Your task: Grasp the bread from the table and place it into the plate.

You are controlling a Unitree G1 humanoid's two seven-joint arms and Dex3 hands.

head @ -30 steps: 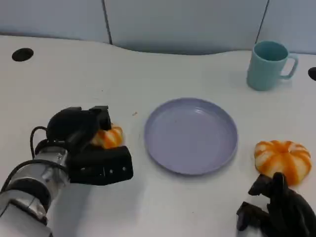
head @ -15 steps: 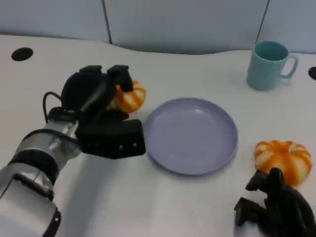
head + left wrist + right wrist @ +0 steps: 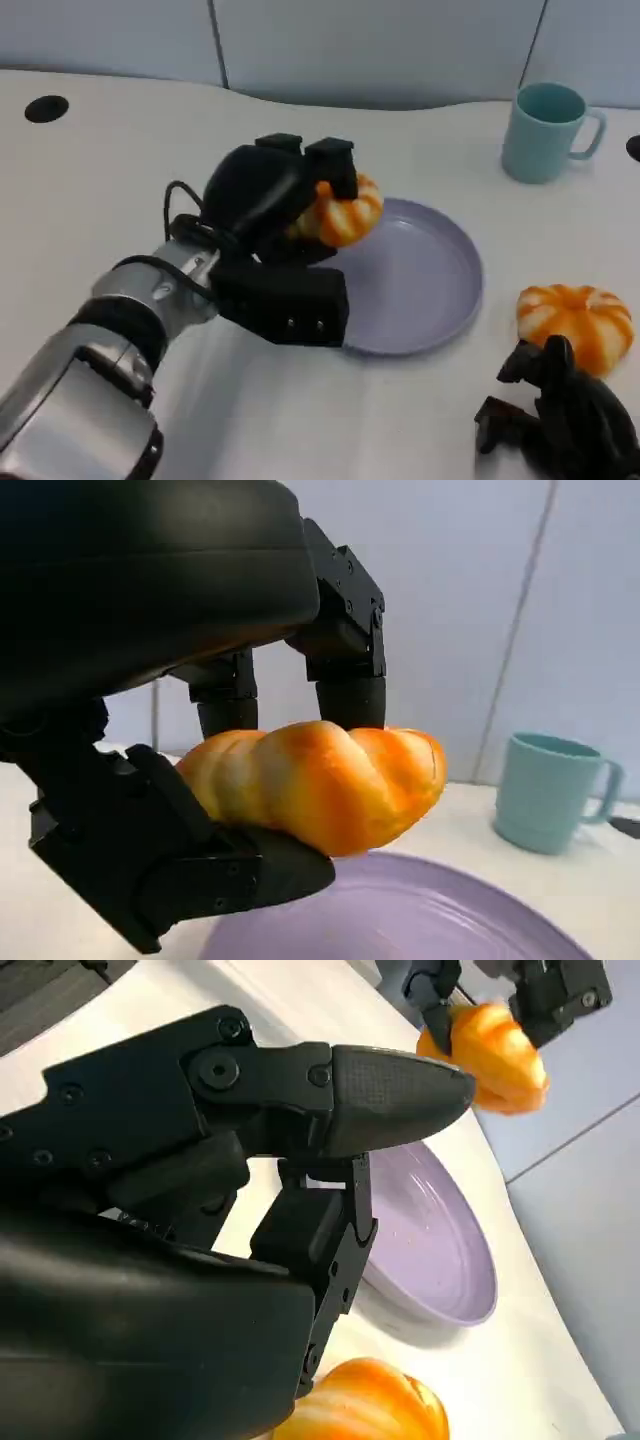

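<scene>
My left hand grips an orange-and-white striped bread and holds it in the air above the left rim of the lilac plate. In the left wrist view the bread sits between the fingers above and the thumb below, with the plate under it. A second striped bread lies on the table right of the plate. My right hand rests near the front edge, just in front of that second bread, fingers apart and holding nothing.
A light blue mug stands at the back right, beyond the plate, and shows in the left wrist view. Dark round holes mark the white table at the far left and far right edge.
My left hand has lifted the bread off the table and carried it right and farther back, from left of the plate to above its left rim. The right hand has barely moved.
</scene>
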